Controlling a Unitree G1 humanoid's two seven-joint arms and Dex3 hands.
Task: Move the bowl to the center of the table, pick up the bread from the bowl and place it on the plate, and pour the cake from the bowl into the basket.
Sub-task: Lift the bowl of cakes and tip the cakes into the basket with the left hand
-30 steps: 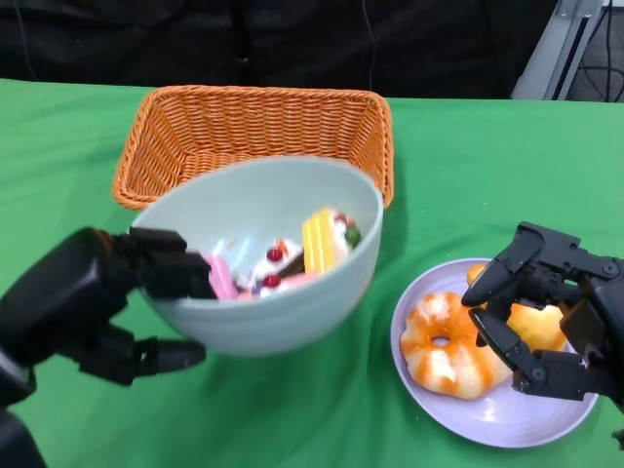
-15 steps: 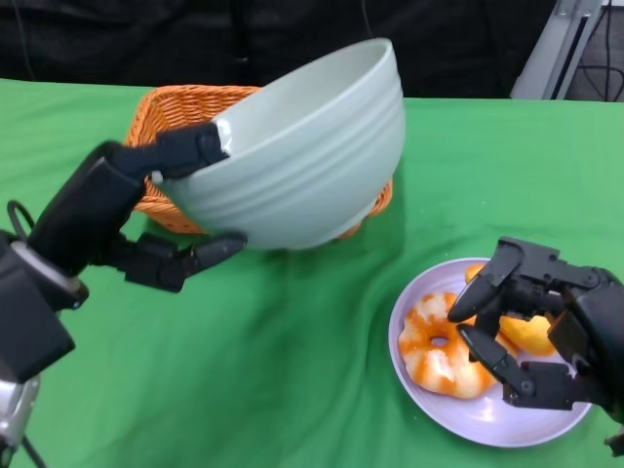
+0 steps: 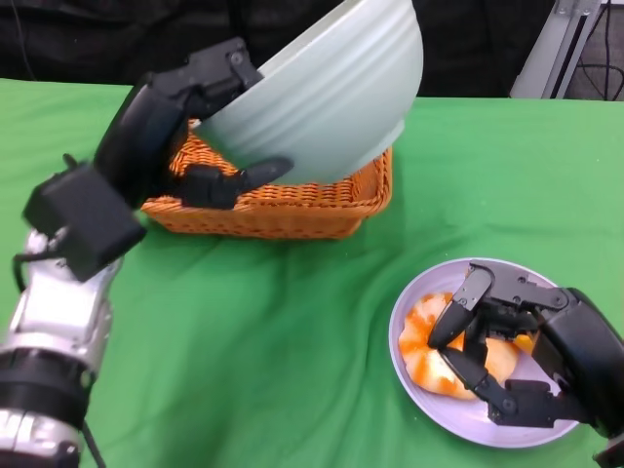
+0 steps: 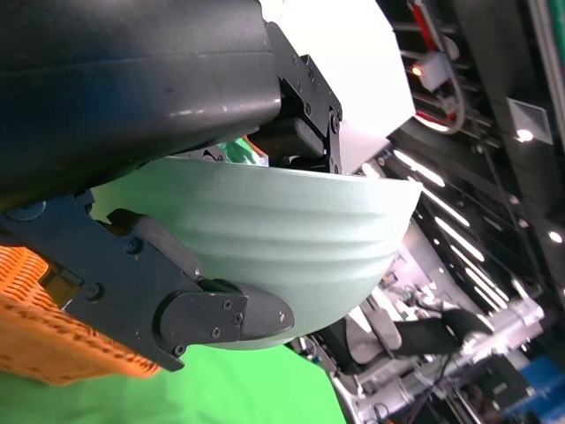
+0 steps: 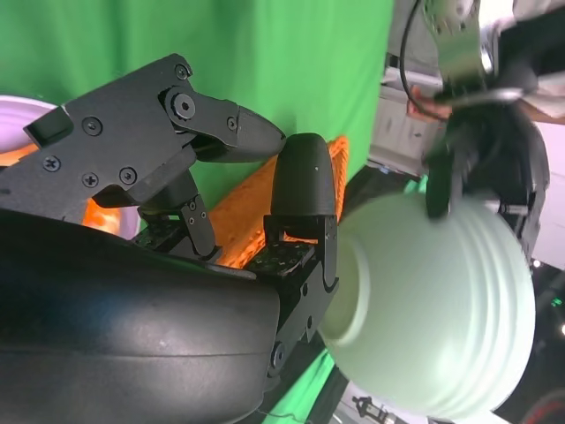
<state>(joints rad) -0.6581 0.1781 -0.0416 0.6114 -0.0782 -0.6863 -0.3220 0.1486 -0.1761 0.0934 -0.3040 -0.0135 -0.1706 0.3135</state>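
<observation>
Bowl (image 3: 331,97) tipped further over one basket (image 3: 283,200), left hand (image 3: 185,117) gripping

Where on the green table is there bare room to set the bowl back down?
The widest bare patch of green tablecloth lies in front of the orange wicker basket, left of the lavender plate. Another lies right of the basket, behind the plate. The plate is crowded: glazed bread under the right hand. The left hand tips the pale green bowl over the basket.

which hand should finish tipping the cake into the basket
Left. The left robot hand already grips the pale green bowl, tilted steeply above the orange wicker basket. The right robot hand hangs over the bread on the purple plate, holding nothing.
</observation>
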